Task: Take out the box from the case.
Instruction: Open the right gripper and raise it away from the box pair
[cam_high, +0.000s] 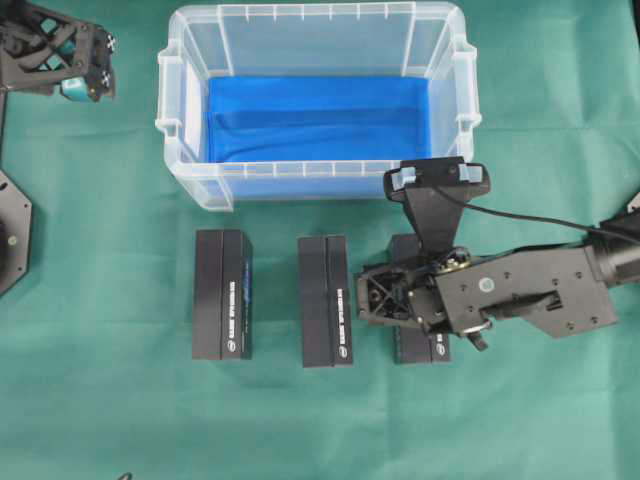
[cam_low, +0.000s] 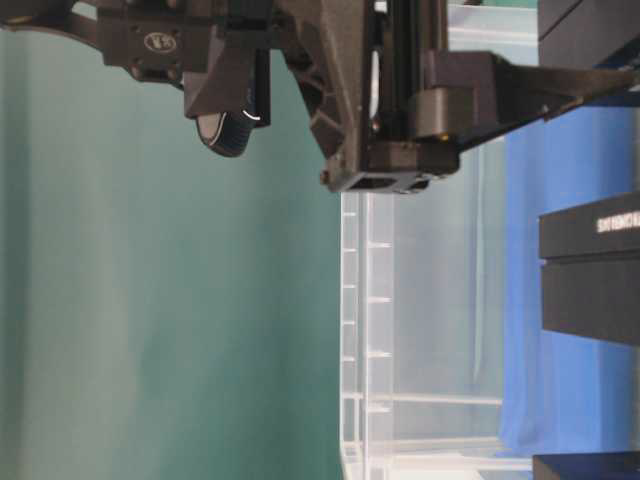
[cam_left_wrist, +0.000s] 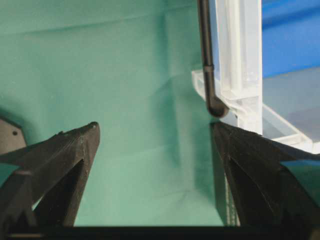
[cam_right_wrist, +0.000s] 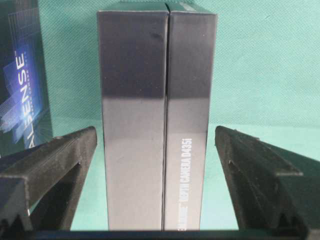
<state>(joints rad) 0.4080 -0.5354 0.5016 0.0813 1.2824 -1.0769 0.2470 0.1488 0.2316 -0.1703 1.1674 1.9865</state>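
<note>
The large translucent clear plastic case (cam_high: 190, 150) with a blue lining is seen at the far middle of the green-covered counter (cam_high: 100, 420), and no box is seen inside it. Three dark rectangular boxes are lined up on the counter just near of the case: the left box (cam_high: 222, 294), the middle box (cam_high: 326, 300), and the right box (cam_right_wrist: 157, 120), largely covered overhead by the right arm. The right pincer (cam_right_wrist: 156, 150) is held wide open astride the right box, its fingers (cam_right_wrist: 55, 165) clear of both sides. The left pincer (cam_left_wrist: 155, 145) is parked at the far left, fully open and empty.
</note>
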